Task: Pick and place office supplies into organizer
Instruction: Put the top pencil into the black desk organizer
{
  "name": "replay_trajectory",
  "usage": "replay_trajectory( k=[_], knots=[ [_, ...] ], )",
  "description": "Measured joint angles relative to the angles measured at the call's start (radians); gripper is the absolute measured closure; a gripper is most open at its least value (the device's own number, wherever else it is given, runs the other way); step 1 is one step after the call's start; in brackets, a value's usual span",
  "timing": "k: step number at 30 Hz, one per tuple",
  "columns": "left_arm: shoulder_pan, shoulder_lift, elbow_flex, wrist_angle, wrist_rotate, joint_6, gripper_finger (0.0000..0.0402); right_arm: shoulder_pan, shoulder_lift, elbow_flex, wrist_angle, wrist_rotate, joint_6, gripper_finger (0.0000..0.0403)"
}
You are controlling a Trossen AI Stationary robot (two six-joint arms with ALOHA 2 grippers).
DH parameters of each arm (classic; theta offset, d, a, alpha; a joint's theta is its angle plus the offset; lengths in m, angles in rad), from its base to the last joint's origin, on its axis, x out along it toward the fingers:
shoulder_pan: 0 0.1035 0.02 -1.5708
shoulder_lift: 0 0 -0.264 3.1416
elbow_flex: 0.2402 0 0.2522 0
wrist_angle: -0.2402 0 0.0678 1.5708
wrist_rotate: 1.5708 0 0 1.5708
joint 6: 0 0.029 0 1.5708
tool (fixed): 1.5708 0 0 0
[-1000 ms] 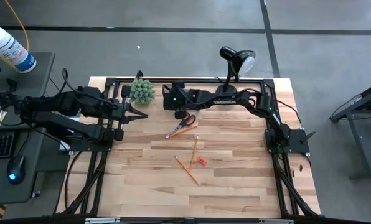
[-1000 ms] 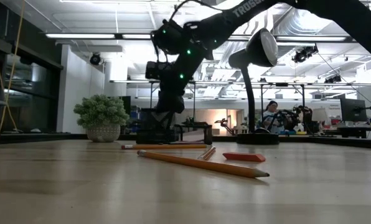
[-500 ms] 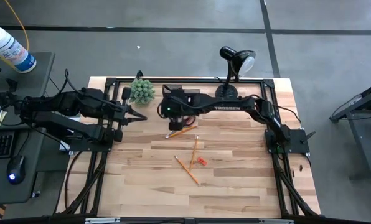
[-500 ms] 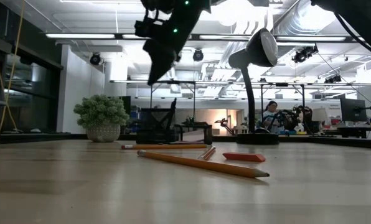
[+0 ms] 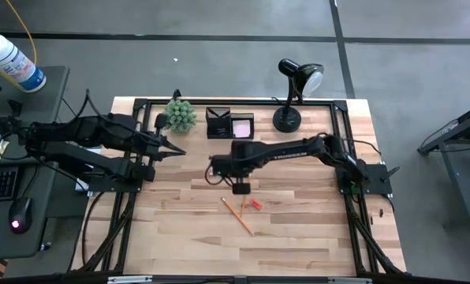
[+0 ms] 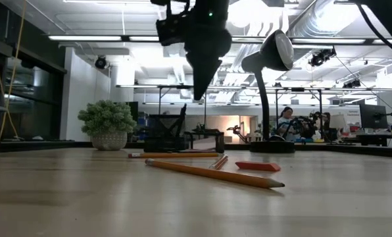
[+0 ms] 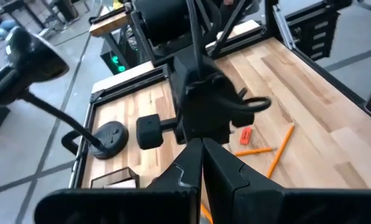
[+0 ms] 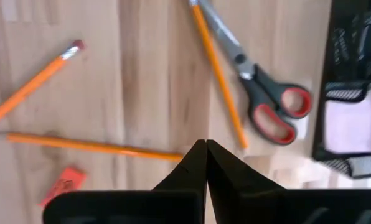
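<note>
The black organizer [image 5: 219, 124] stands at the far edge with a pink pad [image 5: 242, 126] in one compartment; it also shows in the right wrist view [image 8: 353, 68]. The red-and-black-handled scissors [image 8: 260, 102] lie flat on the table beside a pencil [image 8: 220, 74]. More pencils [image 5: 239, 214] and a red eraser [image 5: 255, 204] lie toward the middle. My right gripper [image 5: 241, 187] hangs shut above these, pointing down, well clear of the table [image 6: 197, 92], with nothing in it. My left gripper [image 5: 176, 147] waits shut at the table's left.
A green plant in a pot [image 5: 181, 115] stands left of the organizer and a black desk lamp [image 5: 294, 95] right of it. In the high view my right arm [image 5: 298, 150] covers the scissors. Bare wood lies toward the near edge [image 5: 243, 252].
My right gripper has risen from the organizer at the far edge and swung toward the near edge, over the scissors and pencils. It still points down. The supplies on the table have not moved.
</note>
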Motion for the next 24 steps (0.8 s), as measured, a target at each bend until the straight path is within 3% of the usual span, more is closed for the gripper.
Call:
replay_trajectory(
  k=[8, 18, 24],
  knots=[
    [0.000, -0.003, -0.131, 0.188, 0.083, 0.045, 0.0399, 0.039, -0.074, -0.080, -0.044, 0.055, 0.133, 0.0401],
    [0.000, 0.002, -0.339, 0.502, 0.145, 0.007, 0.0399, 0.079, -0.432, -0.552, 0.139, 0.059, 0.421, 0.0399],
    [0.000, 0.002, -0.394, 0.649, 0.187, 0.018, 0.0399, 0.125, -0.649, -0.798, 0.241, 0.054, 0.582, 0.0401]
  ],
)
